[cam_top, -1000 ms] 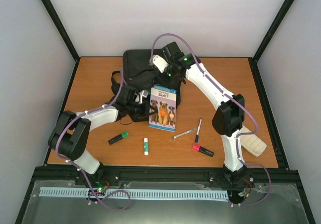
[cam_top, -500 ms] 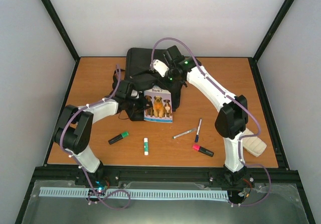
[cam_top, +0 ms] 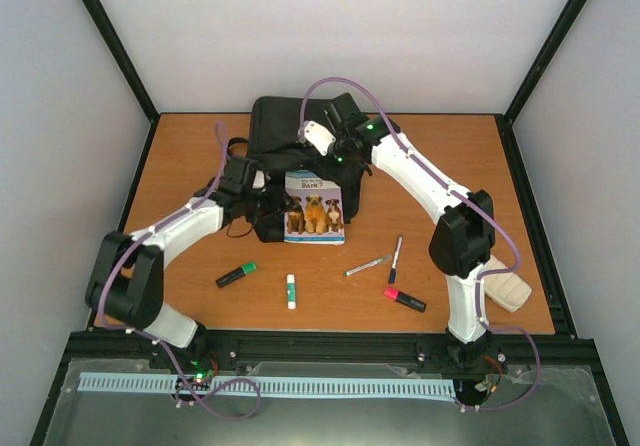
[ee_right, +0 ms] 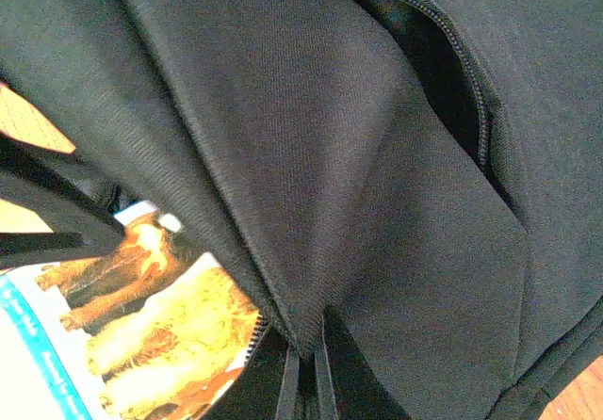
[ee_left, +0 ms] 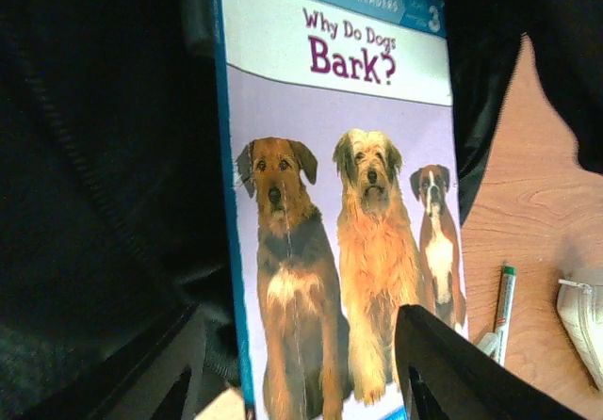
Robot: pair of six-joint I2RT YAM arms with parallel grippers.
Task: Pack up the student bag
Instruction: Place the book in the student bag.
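Note:
The student bag, a big black backpack, lies at the back middle of the table. My right gripper is shut on a fold of the bag's fabric and holds the flap up; the pinch shows at the right gripper. The book "Why Do Dogs Bark?" lies with its top edge tucked under that flap. In the left wrist view the book fills the middle. My left gripper stands open at the book's left edge, its fingers apart and off the cover.
On the wood in front lie a green marker, a glue stick, a silver pen, a blue pen and a pink highlighter. A cream pencil case sits at the right, behind the right arm.
The book has slid up and under the bag's flap. My left gripper has opened and let go of it. The right gripper still holds the fabric.

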